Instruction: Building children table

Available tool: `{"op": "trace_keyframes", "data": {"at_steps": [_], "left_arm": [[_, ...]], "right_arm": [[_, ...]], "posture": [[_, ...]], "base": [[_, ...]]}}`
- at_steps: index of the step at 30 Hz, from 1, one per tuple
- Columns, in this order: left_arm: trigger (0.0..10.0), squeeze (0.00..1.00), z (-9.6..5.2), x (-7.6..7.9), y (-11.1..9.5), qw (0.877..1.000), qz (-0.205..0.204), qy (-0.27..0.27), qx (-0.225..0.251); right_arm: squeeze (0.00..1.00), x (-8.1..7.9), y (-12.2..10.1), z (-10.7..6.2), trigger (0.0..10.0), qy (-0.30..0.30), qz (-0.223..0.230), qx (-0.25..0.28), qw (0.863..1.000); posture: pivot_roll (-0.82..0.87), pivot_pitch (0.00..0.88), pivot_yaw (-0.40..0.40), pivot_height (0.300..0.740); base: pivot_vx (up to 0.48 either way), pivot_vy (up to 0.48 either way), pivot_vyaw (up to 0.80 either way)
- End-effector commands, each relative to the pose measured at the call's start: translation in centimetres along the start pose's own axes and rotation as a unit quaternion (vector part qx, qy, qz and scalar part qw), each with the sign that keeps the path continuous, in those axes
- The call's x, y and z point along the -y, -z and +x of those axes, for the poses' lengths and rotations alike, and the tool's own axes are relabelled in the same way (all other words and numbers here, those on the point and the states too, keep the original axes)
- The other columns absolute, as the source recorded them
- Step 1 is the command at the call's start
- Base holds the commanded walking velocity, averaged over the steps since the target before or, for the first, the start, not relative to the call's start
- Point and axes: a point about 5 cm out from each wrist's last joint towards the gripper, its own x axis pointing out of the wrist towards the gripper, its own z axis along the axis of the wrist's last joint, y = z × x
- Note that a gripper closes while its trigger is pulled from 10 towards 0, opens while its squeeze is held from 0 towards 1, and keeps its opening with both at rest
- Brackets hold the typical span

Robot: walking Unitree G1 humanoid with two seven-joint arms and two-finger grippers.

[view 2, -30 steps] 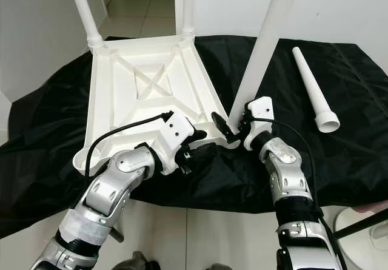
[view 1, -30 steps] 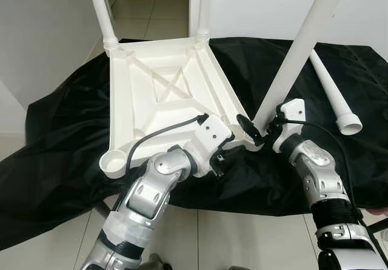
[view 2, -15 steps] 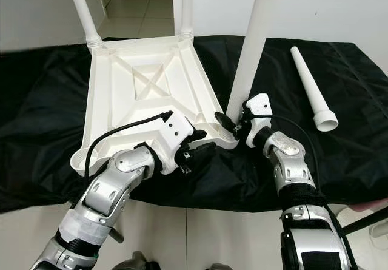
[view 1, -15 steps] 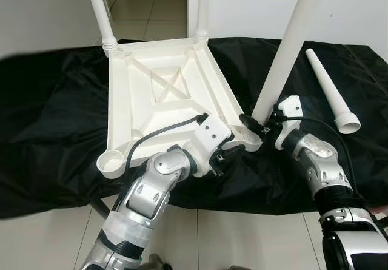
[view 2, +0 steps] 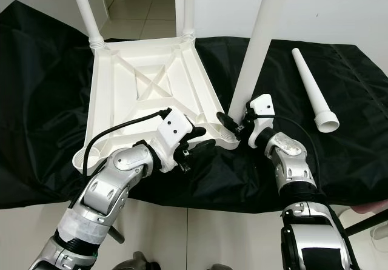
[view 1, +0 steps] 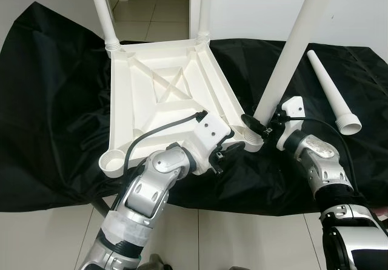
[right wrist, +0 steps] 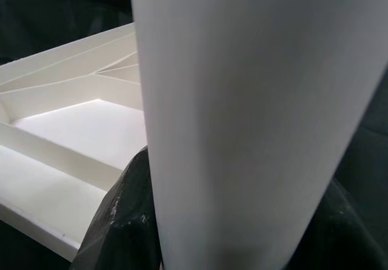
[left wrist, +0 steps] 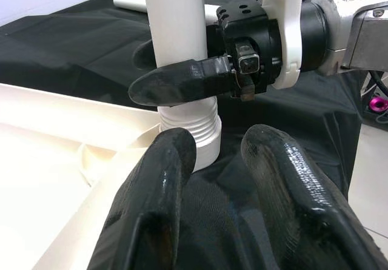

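Fingers of the right gripper (view 1: 259, 126) clasp the leg (view 1: 290, 51); left gripper (left wrist: 218, 179) released. Tilted, its thread could cross in the corner socket (view 1: 253, 141).

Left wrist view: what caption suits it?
Right gripper clamps a white table leg at its corner socket, left gripper open beside it.

two silver metallic arms with a brushed, slightly mottled sheen are seen. each forearm is built of rounded segments joined by black bands, and a pale wrapped sleeve is worn low on the left arm. a white angular housing with small dark screw holes is mounted at each wrist, fed by a thin black cable that loops back along the arm. the left gripper (view 1: 222, 155) and the right gripper (view 1: 257, 126) are each fitted with two long, glossy black fingers (left wrist: 159, 221), rounded at the tips. a square metal fastener is set at the base of the right gripper's finger.
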Motion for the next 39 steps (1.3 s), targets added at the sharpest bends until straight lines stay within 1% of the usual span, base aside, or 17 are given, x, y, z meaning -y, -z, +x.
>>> {"op": "trace_keyframes", "data": {"at_steps": [1, 14, 15, 18, 21, 22, 25, 26, 27, 29, 30, 31, 32, 34, 35, 38, 39], "left_arm": [[10.0, 0.00, -0.1, -0.5, -0.3, 1.000, 0.003, -0.027, -0.001], [10.0, 0.00, -0.1, -0.3, -0.3, 1.000, 0.000, -0.028, -0.001], [10.0, 0.00, -0.1, -0.3, -0.3, 1.000, 0.000, -0.028, -0.001], [10.0, 0.00, -0.2, -0.2, -0.2, 1.000, -0.001, -0.027, 0.000], [10.0, 0.00, -0.2, -0.2, -0.2, 1.000, -0.001, -0.027, 0.000], [10.0, 0.00, -0.2, -0.1, -0.2, 1.000, -0.001, -0.027, 0.000], [10.0, 0.00, -0.2, -0.1, -0.2, 1.000, -0.002, -0.026, 0.000], [10.0, 0.00, -0.2, 0.0, -0.2, 1.000, -0.002, -0.025, 0.000], [10.0, 0.00, -0.1, 0.1, -0.2, 1.000, -0.003, -0.023, 0.000], [10.0, 0.00, -0.1, 0.2, -0.2, 1.000, -0.003, -0.023, 0.000], [10.0, 0.00, -0.1, 0.2, -0.2, 1.000, -0.003, -0.023, 0.000], [10.0, 0.00, -0.1, 0.2, -0.1, 1.000, -0.004, -0.022, 0.000], [10.0, 0.00, -0.1, 0.2, -0.1, 1.000, -0.004, -0.022, 0.000], [10.0, 0.00, -0.1, 0.3, -0.1, 1.000, -0.005, -0.021, 0.000], [10.0, 0.00, -0.1, 0.3, -0.1, 1.000, -0.005, -0.021, 0.000], [10.0, 0.00, -0.1, 0.4, -0.1, 1.000, -0.004, -0.021, 0.000], [10.0, 0.00, -0.1, 0.4, -0.1, 1.000, -0.004, -0.021, 0.000]], "right_arm": [[0.00, -0.7, 2.6, -0.2, 10.0, -0.004, 0.046, -0.050, 0.998], [0.00, -0.8, 3.1, -0.2, 10.0, 0.009, 0.069, -0.057, 0.996], [0.00, -0.8, 3.2, -0.2, 10.0, 0.018, 0.072, -0.056, 0.996], [0.00, -0.8, 3.4, -0.1, 10.0, 0.079, 0.078, -0.042, 0.993], [0.00, -0.8, 3.5, -0.1, 10.0, 0.088, 0.079, -0.042, 0.992], [0.00, -0.9, 3.5, 0.0, 10.0, 0.107, 0.075, -0.041, 0.991], [0.00, -1.0, 3.6, 0.1, 10.0, 0.124, 0.076, -0.036, 0.989], [0.00, -1.3, 3.5, 0.2, 10.0, 0.139, 0.076, -0.029, 0.987], [0.00, -1.8, 3.3, 0.4, 10.0, 0.169, 0.080, -0.016, 0.982], [0.00, -2.0, 3.2, 0.5, 10.0, 0.175, 0.081, -0.011, 0.981], [0.00, -2.1, 3.3, 0.5, 10.0, 0.193, 0.090, -0.013, 0.977], [0.00, -2.1, 3.3, 0.5, 10.0, 0.212, 0.087, -0.015, 0.973], [0.00, -2.1, 3.3, 0.5, 10.0, 0.212, 0.087, -0.015, 0.973], [0.00, -2.2, 3.4, 0.5, 10.0, 0.249, 0.084, -0.021, 0.965], [0.00, -2.2, 3.4, 0.5, 10.0, 0.249, 0.084, -0.021, 0.965], [0.00, -3.0, 3.3, 0.8, 10.0, 0.295, 0.098, -0.024, 0.950], [0.00, -3.0, 3.3, 0.8, 10.0, 0.295, 0.098, -0.024, 0.950]], "posture": [[-0.04, 0.000, 0.065, 0.740], [-0.04, 0.000, 0.057, 0.740], [-0.04, 0.000, 0.057, 0.740], [-0.04, 0.000, 0.046, 0.740], [-0.04, 0.000, 0.046, 0.740], [-0.04, 0.000, 0.042, 0.740], [-0.04, 0.000, 0.042, 0.740], [-0.04, 0.000, 0.039, 0.740], [-0.04, 0.000, 0.036, 0.740], [-0.04, 0.000, 0.036, 0.740], [-0.04, 0.000, 0.033, 0.740], [-0.04, 0.000, 0.033, 0.740], [-0.04, 0.000, 0.033, 0.740], [-0.04, 0.000, 0.028, 0.740], [-0.04, 0.000, 0.028, 0.740], [-0.04, 0.000, 0.026, 0.740], [-0.04, 0.000, 0.026, 0.740]], "base": [[0.000, 0.000, 0.00], [0.000, 0.000, 0.00], [0.000, 0.000, 0.00], [0.000, 0.000, 0.00], [0.000, 0.000, 0.00], [0.000, 0.000, 0.00], [0.000, 0.000, 0.00], [0.000, 0.000, 0.00], [0.000, 0.000, 0.00], [0.000, 0.000, 0.00], [0.000, 0.000, 0.00], [0.000, 0.000, 0.00], [0.000, 0.000, 0.00], [0.000, 0.000, 0.00], [0.000, 0.000, 0.00], [0.000, 0.000, 0.00], [0.000, 0.000, 0.00]]}}
